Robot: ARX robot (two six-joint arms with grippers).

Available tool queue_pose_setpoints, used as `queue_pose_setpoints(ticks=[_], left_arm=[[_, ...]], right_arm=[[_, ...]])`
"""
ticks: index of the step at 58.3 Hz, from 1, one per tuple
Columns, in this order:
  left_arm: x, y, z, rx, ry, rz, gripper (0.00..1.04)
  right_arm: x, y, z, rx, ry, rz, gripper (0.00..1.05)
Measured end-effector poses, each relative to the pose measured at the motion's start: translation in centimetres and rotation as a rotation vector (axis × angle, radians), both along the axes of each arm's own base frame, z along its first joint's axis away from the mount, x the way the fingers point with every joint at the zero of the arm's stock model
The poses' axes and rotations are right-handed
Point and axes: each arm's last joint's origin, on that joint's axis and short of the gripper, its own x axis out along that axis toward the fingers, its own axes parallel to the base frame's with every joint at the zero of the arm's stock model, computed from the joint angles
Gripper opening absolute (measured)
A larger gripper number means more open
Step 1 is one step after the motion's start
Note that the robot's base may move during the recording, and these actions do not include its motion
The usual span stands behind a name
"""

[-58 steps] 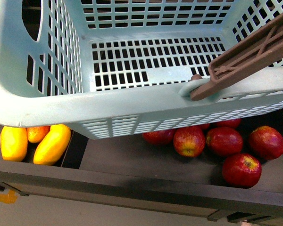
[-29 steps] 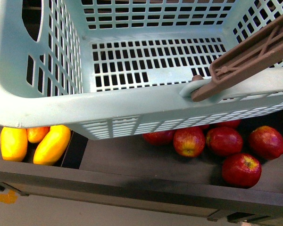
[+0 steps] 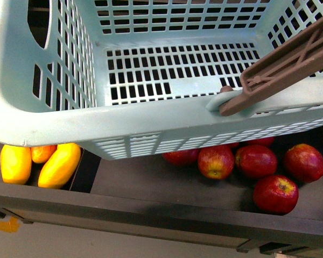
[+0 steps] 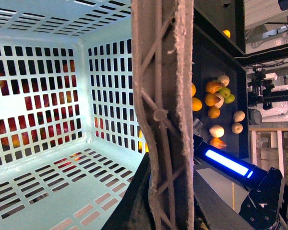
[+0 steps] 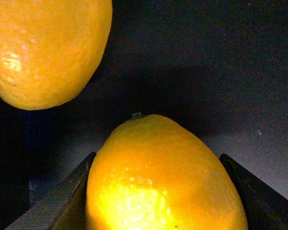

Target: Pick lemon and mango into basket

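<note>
Lemon [image 5: 163, 177] noted between right fingers [image 5: 62, 199], long axis run straight out from them, pointed tip away. Clamped or merely flanked: cannot be told. Left fingers not made out.

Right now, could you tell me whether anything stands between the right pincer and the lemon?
Nothing visible does. The small, oval yellow-orange lemon sits between the dark fingers of the right pincer; another yellow fruit lies off to one side, apart from it.
</note>
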Motion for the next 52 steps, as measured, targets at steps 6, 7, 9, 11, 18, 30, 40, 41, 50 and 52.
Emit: queue_pose_setpoints(ticks=[6, 7, 9, 11, 18, 30, 40, 41, 50, 52], left_arm=[[0.0, 0.0, 0.0, 0.001, -0.001, 0.001, 0.08], [0.0, 0.0, 0.0, 0.001, -0.001, 0.001, 0.08], [0.0, 0.0, 0.0, 0.001, -0.001, 0.001, 0.08], [0.0, 0.0, 0.0, 0.000, 0.000, 0.001, 0.08], [0.0, 0.0, 0.0, 0.000, 0.000, 0.000, 0.08], [0.0, 0.0, 0.0, 0.000, 0.000, -0.001, 0.08], [0.0, 0.0, 0.0, 0.001, -0.001, 0.002, 0.08], [0.0, 0.0, 0.0, 0.001, -0.001, 0.002, 0.08], [0.0, 0.0, 0.0, 0.000, 0.000, 0.000, 0.08], [0.0, 0.0, 0.0, 0.000, 0.000, 0.000, 0.08]], right_arm=[[-0.8, 0.2, 0.4, 0.016, -0.010, -0.005, 0.66], [-0.9, 0.2, 0.5, 0.019, -0.014, -0.005, 0.66], [-1.3, 0.2, 0.9, 0.027, -0.027, -0.009, 0.66], [-1.5, 0.2, 1.3, 0.029, -0.040, -0.012, 0.66], [-3.0, 0.3, 4.6, 0.067, -0.149, -0.002, 0.66], [-7.4, 3.2, 16.0, 0.125, -0.437, 0.100, 0.66], [-11.7, 9.0, 24.1, 0.180, -0.609, 0.209, 0.66], [-12.0, 9.6, 24.8, 0.177, -0.626, 0.220, 0.66], [-12.7, 17.2, 31.1, 0.184, -0.772, 0.327, 0.66], [-12.5, 18.6, 31.6, 0.194, -0.786, 0.341, 0.66]])
